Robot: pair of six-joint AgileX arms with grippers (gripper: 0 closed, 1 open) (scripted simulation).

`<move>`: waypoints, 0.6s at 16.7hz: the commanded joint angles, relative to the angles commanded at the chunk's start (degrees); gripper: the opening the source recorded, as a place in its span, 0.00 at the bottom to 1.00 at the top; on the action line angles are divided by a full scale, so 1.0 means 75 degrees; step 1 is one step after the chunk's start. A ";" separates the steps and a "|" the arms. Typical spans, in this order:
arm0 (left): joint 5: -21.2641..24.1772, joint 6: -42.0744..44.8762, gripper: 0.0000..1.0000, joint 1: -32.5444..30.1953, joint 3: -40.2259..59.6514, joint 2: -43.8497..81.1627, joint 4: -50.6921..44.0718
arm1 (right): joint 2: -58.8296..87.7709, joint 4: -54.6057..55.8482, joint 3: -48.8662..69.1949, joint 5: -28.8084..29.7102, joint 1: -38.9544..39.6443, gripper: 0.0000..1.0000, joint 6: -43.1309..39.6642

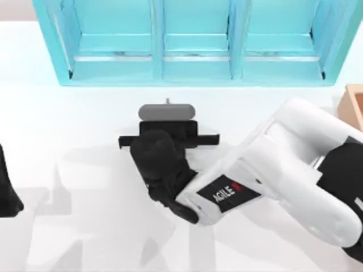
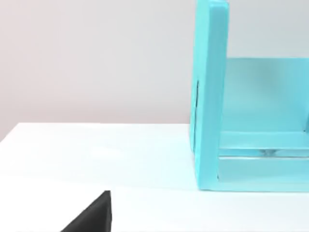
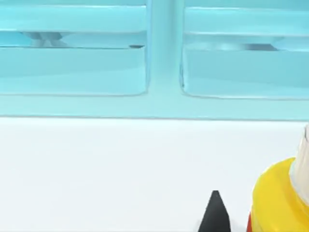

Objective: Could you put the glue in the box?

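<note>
now | right hand [image 1: 168, 122] mid-table by glue [image 3: 282, 198], grip cannot tell | left arm parked at left edge

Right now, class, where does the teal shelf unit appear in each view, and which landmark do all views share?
Top view: teal shelf unit along the upper edge.
Left wrist view: its end wall and one compartment.
Right wrist view: two compartments behind the glue.
Shared: white table.
</note>
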 joint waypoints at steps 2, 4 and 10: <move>0.0000 0.0000 1.00 0.0000 0.0000 0.0000 0.0000 | 0.0000 0.0000 0.0000 0.0000 0.0000 0.00 0.0000; 0.0000 0.0000 1.00 0.0000 0.0000 0.0000 0.0000 | 0.0000 0.0000 0.0000 0.0000 0.0000 0.00 0.0000; 0.0000 0.0000 1.00 0.0000 0.0000 0.0000 0.0000 | -0.0708 -0.0721 -0.0045 -0.0001 0.0007 0.00 -0.0010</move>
